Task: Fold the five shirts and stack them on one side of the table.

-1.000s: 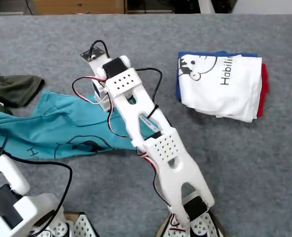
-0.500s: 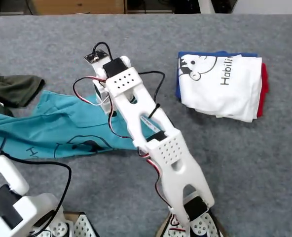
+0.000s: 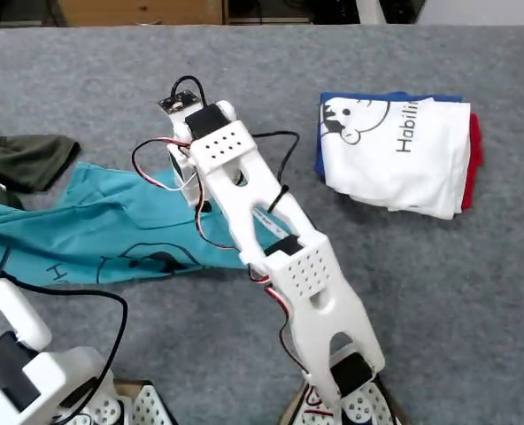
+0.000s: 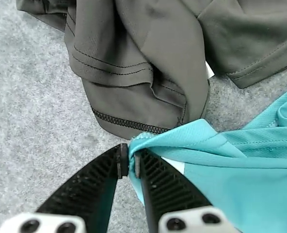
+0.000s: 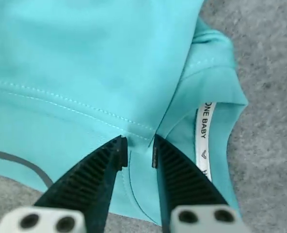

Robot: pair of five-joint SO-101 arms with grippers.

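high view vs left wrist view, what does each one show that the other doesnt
High view, not left wrist: the folded stack with a white shirt on top, and the right arm stretched over the teal shirt. Left wrist, not high: the left gripper pinching the teal shirt's edge, next to the dark shirt's stitched hem. Both: the teal shirt, the dark shirt and the grey table.

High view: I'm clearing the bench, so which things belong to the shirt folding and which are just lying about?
Job: teal shirt, held by left pincer; dark shirt; folded stack.
Lying about: wooden furniture behind the table.
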